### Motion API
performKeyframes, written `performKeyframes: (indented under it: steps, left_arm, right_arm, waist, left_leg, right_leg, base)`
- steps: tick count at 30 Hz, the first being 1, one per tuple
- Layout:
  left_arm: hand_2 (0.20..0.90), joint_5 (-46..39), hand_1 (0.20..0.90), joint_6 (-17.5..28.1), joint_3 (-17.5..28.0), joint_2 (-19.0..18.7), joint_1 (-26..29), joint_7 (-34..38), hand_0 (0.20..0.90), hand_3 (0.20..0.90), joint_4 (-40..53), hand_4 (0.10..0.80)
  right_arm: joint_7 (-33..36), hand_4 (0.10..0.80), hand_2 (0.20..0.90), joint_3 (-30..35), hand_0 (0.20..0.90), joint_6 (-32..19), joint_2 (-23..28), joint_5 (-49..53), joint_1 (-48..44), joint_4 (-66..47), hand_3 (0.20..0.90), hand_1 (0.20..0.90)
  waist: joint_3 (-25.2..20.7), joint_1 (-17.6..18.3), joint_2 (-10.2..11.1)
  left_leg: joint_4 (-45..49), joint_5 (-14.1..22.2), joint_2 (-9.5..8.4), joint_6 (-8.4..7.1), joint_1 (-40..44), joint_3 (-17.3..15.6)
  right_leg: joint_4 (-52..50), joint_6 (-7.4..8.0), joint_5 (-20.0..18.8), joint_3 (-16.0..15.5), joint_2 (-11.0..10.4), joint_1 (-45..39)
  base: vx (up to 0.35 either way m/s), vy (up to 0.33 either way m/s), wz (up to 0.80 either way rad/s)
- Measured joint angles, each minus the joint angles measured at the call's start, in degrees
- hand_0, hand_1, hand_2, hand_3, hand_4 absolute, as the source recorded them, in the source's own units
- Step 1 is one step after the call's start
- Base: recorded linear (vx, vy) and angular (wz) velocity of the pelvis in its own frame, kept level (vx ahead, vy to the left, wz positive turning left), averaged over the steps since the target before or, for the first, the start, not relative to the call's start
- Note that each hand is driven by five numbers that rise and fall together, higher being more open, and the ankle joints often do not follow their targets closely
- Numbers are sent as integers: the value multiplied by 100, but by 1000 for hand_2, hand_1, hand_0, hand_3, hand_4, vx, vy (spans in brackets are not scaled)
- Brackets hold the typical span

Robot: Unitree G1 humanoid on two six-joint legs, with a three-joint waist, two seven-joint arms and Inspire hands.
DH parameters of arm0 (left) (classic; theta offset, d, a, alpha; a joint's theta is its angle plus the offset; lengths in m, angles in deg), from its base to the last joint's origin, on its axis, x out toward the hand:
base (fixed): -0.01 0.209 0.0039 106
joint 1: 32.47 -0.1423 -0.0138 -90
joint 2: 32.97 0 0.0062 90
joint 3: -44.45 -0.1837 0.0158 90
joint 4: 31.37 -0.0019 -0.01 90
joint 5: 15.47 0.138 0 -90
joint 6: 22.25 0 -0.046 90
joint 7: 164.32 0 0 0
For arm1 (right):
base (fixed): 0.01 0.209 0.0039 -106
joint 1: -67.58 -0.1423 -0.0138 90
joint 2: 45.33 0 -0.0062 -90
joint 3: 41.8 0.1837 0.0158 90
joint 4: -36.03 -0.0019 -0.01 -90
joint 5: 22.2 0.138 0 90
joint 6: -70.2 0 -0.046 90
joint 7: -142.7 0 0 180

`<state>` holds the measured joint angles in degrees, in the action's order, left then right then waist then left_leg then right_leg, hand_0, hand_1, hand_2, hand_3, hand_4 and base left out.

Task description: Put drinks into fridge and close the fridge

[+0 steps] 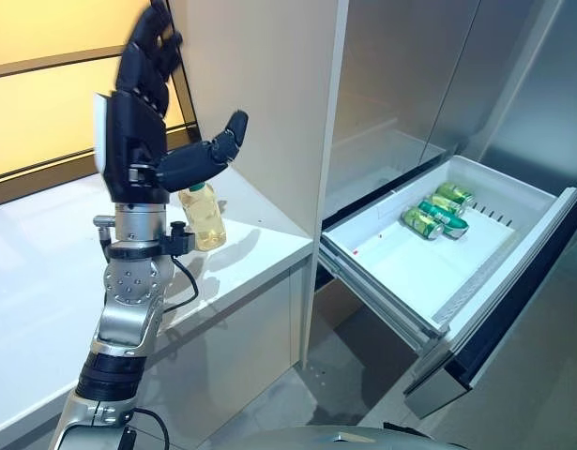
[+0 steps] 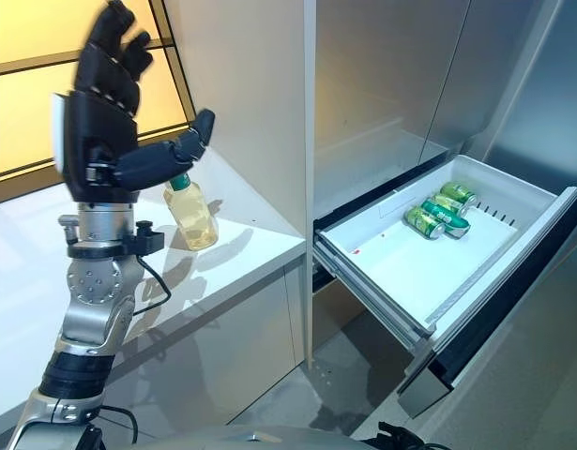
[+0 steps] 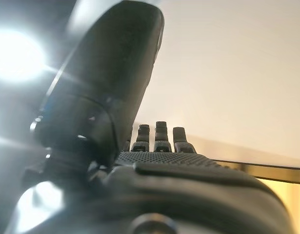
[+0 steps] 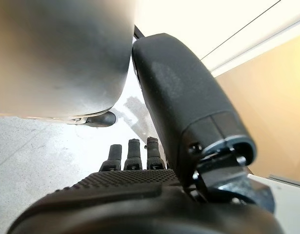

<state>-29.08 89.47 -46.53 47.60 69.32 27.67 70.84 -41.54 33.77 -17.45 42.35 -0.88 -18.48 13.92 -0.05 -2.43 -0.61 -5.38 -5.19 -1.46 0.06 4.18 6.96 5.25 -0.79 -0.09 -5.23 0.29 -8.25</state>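
Note:
A bottle of yellow drink with a green cap (image 1: 206, 218) stands on the white counter (image 1: 44, 281) near its right end. My left hand (image 1: 143, 112) is raised above the counter, just in front of the bottle, open with fingers up and thumb out, holding nothing. It also shows in the left wrist view (image 3: 154, 165). The fridge's bottom drawer (image 1: 382, 272) is pulled out, and green cans (image 1: 438, 214) lie at its back. My right hand (image 4: 132, 192) shows in the right wrist view, fingers straight and empty, over a grey floor.
The fridge's steel upper doors (image 1: 410, 75) are shut above the drawer. A white side panel (image 1: 260, 94) stands between counter and fridge. The drawer's dark front (image 1: 513, 309) juts out over the grey floor (image 1: 335, 375). A lit yellow window (image 1: 44, 103) backs the counter.

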Motion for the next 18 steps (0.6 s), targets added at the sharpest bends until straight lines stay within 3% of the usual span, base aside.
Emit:
performKeyframes:
  steps: [4, 18]
  left_arm:
    - [900, -235, 900, -255, -159, 16, -81, -92, 900, 900, -465, 800]
    - [900, -58, 900, -222, -161, 22, -81, 227, 900, 900, -889, 800]
  right_arm:
    - [-12, 800, 900, 2, 900, 8, 73, -6, -17, 0, 900, 900]
    - [-169, 800, 900, 21, 900, 12, 110, -129, -59, 33, 900, 900]
  waist:
    - [30, 9, -45]
    - [52, 44, -88]
  left_leg:
    - [1, -41, 4, 17, 14, 4]
    - [-1, -20, 38, -31, 30, -10]
  right_leg:
    - [0, -26, -17, -22, 4, -4]
    - [1, 0, 1, -17, 31, -27]
  base:
    - [0, 0, 0]
    - [0, 0, 0]
